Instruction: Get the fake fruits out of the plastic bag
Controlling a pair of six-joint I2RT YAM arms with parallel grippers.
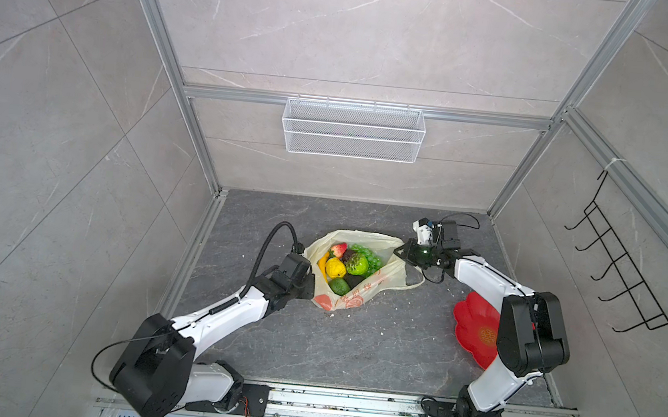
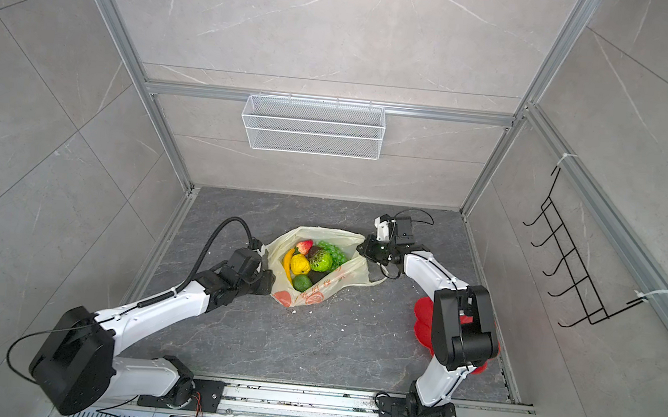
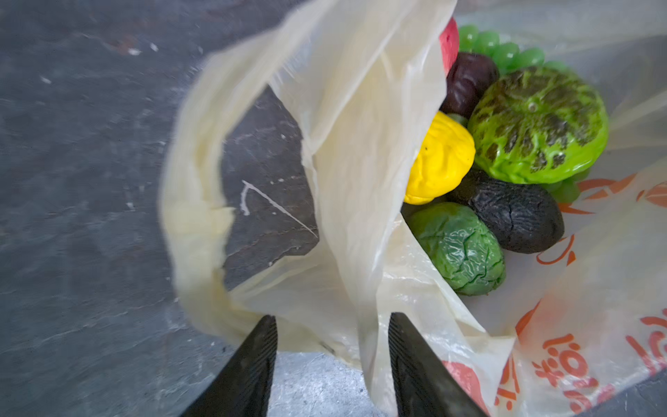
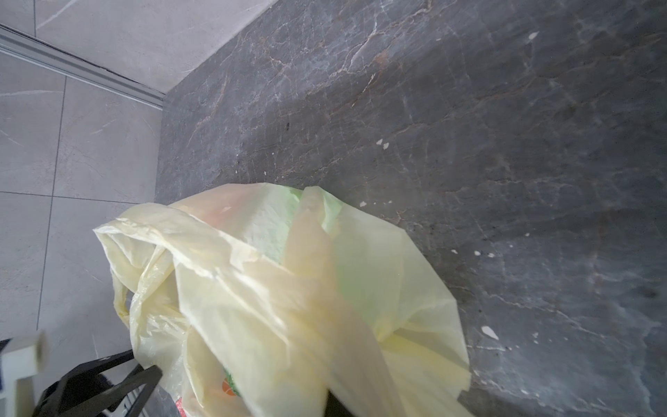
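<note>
Right gripper (image 1: 400,252) pinches one plastic bag (image 1: 361,293) of eight fake fruits (image 1: 356,264); left gripper (image 3: 332,321) wide.

A thin, translucent pale-yellow plastic bag (image 1: 367,238) with orange-red prints lies mouth-open mid-table (image 1: 351,353). Glossy fake fruits (image 2: 321,260) are piled inside:
- red strawberry (image 1: 338,249) at 11 o'clock
- green grape bunch (image 1: 365,250) at 1
- bumpy green fruit (image 1: 357,264) and yellow lemon-like ball (image 1: 335,267) at the centre
- long yellow banana (image 1: 321,263) at 9
- green avocado (image 1: 339,286) at 6

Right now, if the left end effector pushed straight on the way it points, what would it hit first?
The bag: its film hangs right ahead of the open left end effector, with some between the jaws. The fruits sit behind that film, off to one side; depth is hard to judge.
</note>
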